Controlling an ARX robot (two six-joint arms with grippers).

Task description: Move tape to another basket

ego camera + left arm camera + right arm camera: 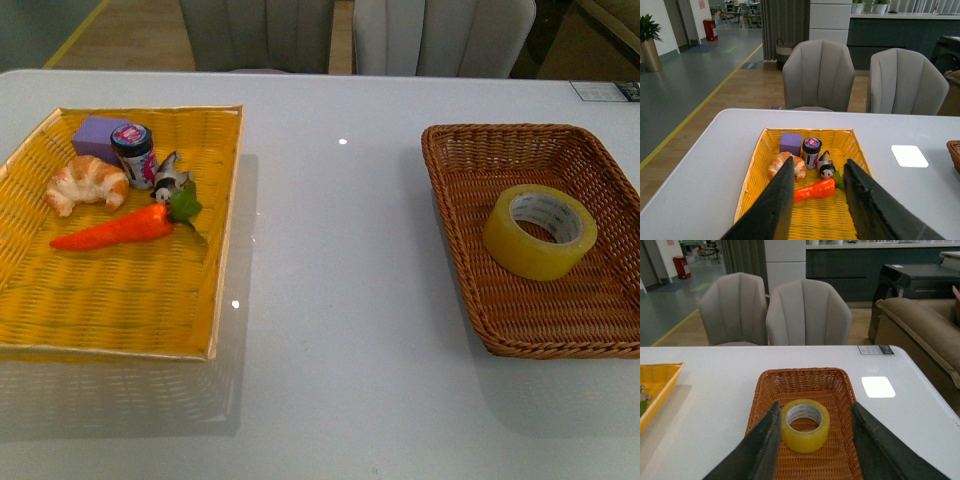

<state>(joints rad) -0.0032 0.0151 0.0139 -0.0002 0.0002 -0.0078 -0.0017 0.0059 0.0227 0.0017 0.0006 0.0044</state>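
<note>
We note glossy translucent plastic on the tape (540, 231), rough woven wicker on the basket (455, 172), and a smooth, faintly reflective table (340, 300) surface.

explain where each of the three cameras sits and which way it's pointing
Front view: on the robot's body, looking down across the white table at the yellow basket and brown basket holding the tape; no arm shows.
Left wrist view: on the left arm, facing the yellow basket and chairs; the open left gripper shows.
Right wrist view: on the right arm, facing the brown basket; the open right gripper frames the tape.
Shared: front and right wrist views both show the tape.
</note>
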